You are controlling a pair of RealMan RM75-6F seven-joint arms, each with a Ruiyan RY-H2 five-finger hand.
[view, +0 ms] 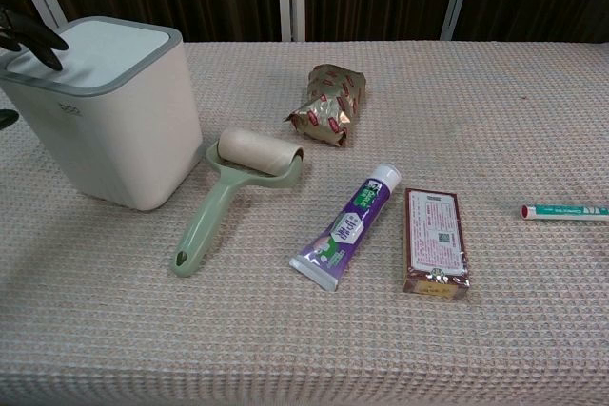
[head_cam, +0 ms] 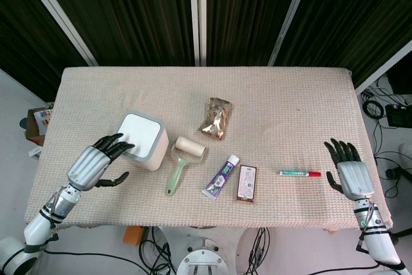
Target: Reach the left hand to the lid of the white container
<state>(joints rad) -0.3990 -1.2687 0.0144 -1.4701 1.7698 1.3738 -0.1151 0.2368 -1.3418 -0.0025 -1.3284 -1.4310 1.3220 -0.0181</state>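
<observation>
The white container (head_cam: 144, 141) (view: 119, 130) stands upright at the table's left, its grey-rimmed white lid (head_cam: 138, 132) (view: 100, 52) on top. My left hand (head_cam: 96, 160) hovers just left of it, fingers spread and holding nothing. Its dark fingertips (head_cam: 121, 147) (view: 33, 37) reach over the lid's near-left edge; contact cannot be told. My right hand (head_cam: 348, 170) lies open at the table's right front, apart from everything, and is outside the chest view.
A green lint roller (head_cam: 181, 161) (view: 228, 187) lies right beside the container. Further right are a crumpled foil packet (head_cam: 216, 118), a purple toothpaste tube (head_cam: 221, 177), a brown packet (head_cam: 246, 182) and a red-and-green pen (head_cam: 299, 173). The table's front edge (head_cam: 193, 225) runs close below.
</observation>
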